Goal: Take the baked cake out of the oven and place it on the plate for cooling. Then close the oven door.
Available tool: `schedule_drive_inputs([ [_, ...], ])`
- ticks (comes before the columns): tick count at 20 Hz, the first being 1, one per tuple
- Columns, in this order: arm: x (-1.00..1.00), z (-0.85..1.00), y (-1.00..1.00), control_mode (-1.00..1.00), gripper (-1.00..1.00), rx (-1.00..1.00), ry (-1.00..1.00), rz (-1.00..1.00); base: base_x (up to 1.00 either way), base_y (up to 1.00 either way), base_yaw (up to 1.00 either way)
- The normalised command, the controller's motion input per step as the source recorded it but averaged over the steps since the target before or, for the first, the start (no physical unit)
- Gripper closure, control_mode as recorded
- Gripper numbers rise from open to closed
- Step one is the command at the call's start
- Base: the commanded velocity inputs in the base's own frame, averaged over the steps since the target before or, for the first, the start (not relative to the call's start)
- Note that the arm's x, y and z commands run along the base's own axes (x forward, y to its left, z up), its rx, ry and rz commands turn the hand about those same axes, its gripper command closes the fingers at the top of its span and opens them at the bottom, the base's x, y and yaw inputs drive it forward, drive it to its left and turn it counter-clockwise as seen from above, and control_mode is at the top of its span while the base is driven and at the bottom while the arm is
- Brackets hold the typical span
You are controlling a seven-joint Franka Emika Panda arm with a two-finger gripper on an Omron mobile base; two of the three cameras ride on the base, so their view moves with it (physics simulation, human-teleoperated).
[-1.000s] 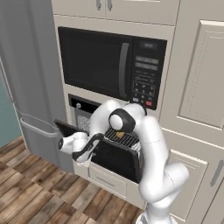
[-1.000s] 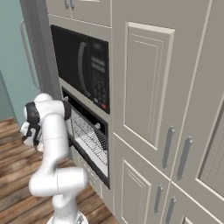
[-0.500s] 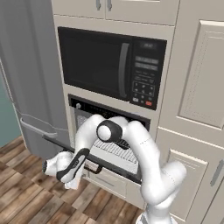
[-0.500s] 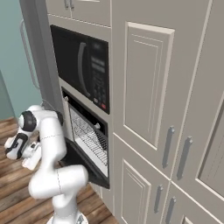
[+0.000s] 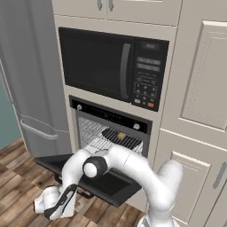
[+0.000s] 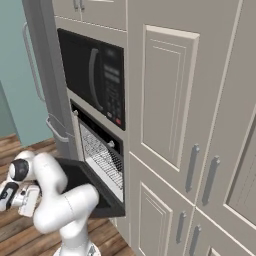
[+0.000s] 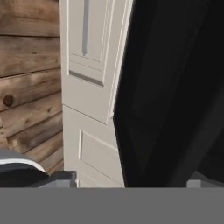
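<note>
We are hanging the end effector low over the wooden floor, just below and in front of the oven door's front edge. In the hand view its finger tips stand wide apart at either side with nothing between them, so we are reading it as released and empty. The door is lying dropped open, about level, and the oven behind it is showing its wire racks. On the rack we are seeing a small dark round pan with a yellowish spot, likely the cake; we cannot see the plate.

In our judgement the step in hand is finishing opening the oven door. To do that well, we are going to move lower first as the door opens further, then lift clear above its edge and travel in level over the open panel, staying under the microwave and squaring the open jaws to the pan's rim before closing.
</note>
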Motion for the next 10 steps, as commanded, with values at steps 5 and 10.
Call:
schedule_drive_inputs([
  [5,-0.68,0.29,0.07,-1.0,-1.0,0.11,0.0,0.08,0.0,0.0,0.0],
  [10,-1.0,0.2,0.72,-1.0,-1.0,0.04,-0.01,0.04,0.0,0.0,0.0],
])
